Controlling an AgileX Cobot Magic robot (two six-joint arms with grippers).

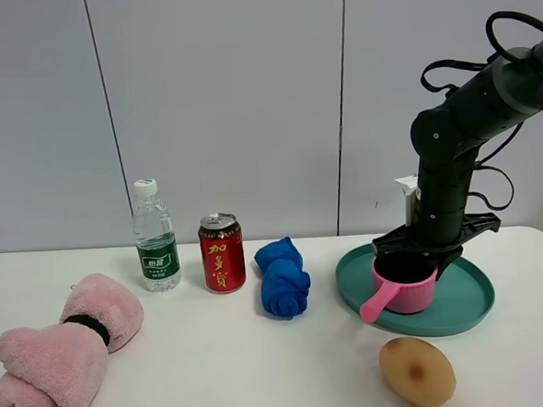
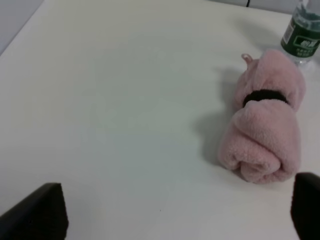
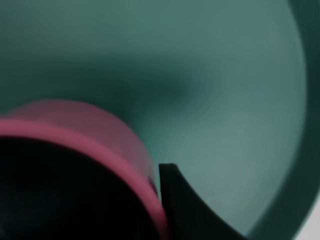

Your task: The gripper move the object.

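Observation:
The pink toy saucepan point(image 1: 408, 293) stands on the teal plate point(image 1: 467, 304) at the right, its handle pointing to the front left. My right gripper point(image 1: 413, 261) is shut on its rim. In the right wrist view the pan's pink wall point(image 3: 95, 125) and dark inside fill the lower left, and one black finger point(image 3: 175, 200) presses against the outside of the rim; the other finger is hidden. My left gripper point(image 2: 175, 215) is open and empty, well above the table near the rolled pink towel point(image 2: 265, 130). It is out of the exterior high view.
The pink towel point(image 1: 59, 350) lies at the front left. A water bottle point(image 1: 156, 238), a red can point(image 1: 221, 254) and a blue cloth point(image 1: 283, 278) stand along the middle. A brown egg-shaped thing point(image 1: 416, 372) lies in front of the plate.

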